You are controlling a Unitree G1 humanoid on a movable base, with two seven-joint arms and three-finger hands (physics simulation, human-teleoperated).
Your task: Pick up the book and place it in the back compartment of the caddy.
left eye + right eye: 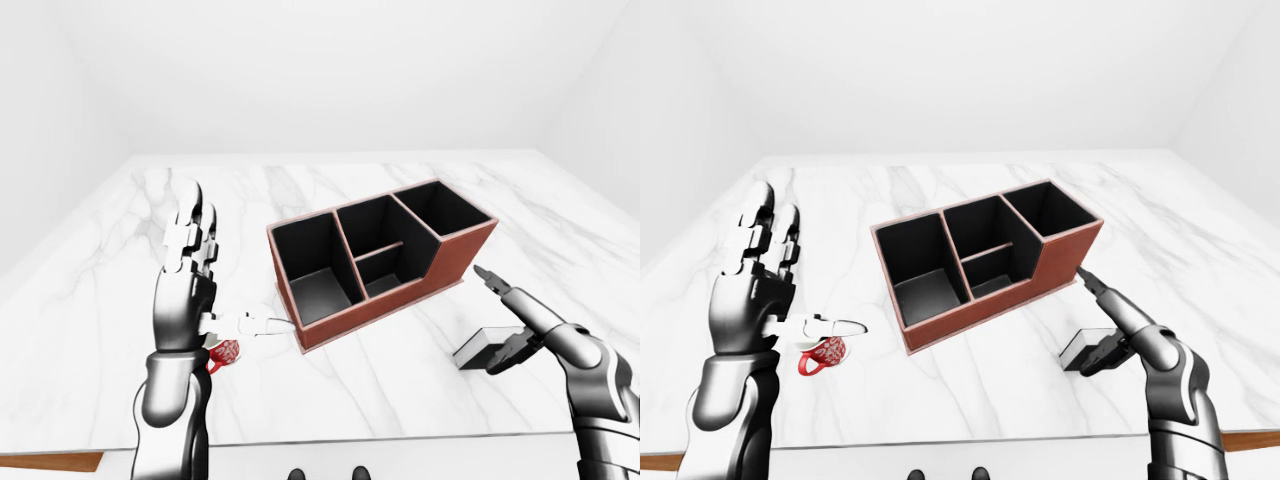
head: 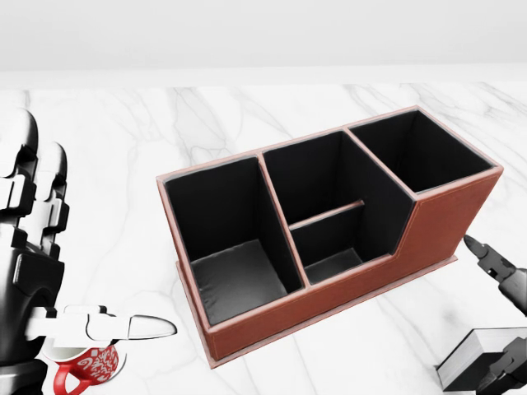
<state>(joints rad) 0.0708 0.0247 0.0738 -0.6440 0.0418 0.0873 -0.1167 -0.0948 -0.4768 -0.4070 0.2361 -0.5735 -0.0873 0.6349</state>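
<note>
Grey-sided and flat, the book [image 1: 485, 346] lies on the marble table [image 1: 110, 290] at the near right, just right of and nearer than the brown caddy's [image 1: 385, 260] right end, apart from its wall. The right hand [image 1: 512, 322] is directly over it: one finger [image 1: 492, 280] stretches toward the caddy above the book, while the lower fingers curl down against the book's right edge. They look to be touching it, though from these views I cannot tell whether they actually press on it; the hand is spread, not clamped. The book's long axis seems to run left to right, roughly along the caddy's length.

Over at the near left, the left hand [image 1: 765, 290] stands upright with fingers splayed and thumb out, holding nothing, above a red mug [image 1: 823, 354] and well apart from the book. So the right hand is by far the nearer. In the left-eye view, the caddy's far compartments lie up and left of the book.
</note>
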